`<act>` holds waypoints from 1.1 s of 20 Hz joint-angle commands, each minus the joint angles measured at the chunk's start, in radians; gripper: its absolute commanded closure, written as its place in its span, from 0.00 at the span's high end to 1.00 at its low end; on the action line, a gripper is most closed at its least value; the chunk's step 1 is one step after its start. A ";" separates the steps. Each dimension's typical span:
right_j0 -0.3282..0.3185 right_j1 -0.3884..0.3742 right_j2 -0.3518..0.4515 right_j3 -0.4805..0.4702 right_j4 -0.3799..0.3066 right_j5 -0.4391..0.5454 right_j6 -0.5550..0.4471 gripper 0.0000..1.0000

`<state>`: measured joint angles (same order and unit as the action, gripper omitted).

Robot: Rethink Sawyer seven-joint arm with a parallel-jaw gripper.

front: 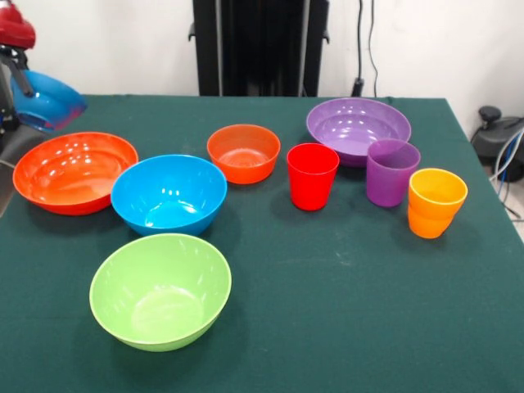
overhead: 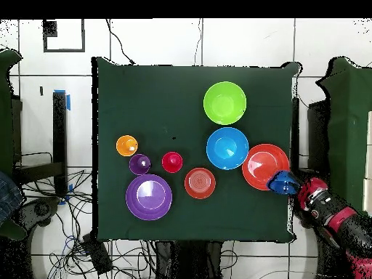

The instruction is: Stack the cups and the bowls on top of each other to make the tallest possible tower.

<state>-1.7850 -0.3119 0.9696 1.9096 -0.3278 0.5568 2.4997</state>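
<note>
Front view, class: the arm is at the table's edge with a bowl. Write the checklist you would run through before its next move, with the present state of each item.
1. Dark blue bowl off the table at the tool: ok, though it hangs tilted.
2. How firmly the tool grips it: cannot tell, the contact is hidden.
3. Light blue bowl upright and empty: ok.
4. Green bowl upright and empty: ok.
5. Red cup, purple cup and orange cup upright: ok.
6. Tower begun: not ok, nothing is stacked yet.
</note>
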 commanded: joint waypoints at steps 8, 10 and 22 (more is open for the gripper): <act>0.153 -0.063 0.034 -0.088 0.209 0.064 0.025 0.00; 0.164 -0.058 0.043 -0.094 0.238 0.043 0.033 0.00; 0.238 -0.006 0.005 -0.185 0.295 -0.011 0.000 0.00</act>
<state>-1.6620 -0.3607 1.0102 1.8535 -0.0840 0.5730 2.4997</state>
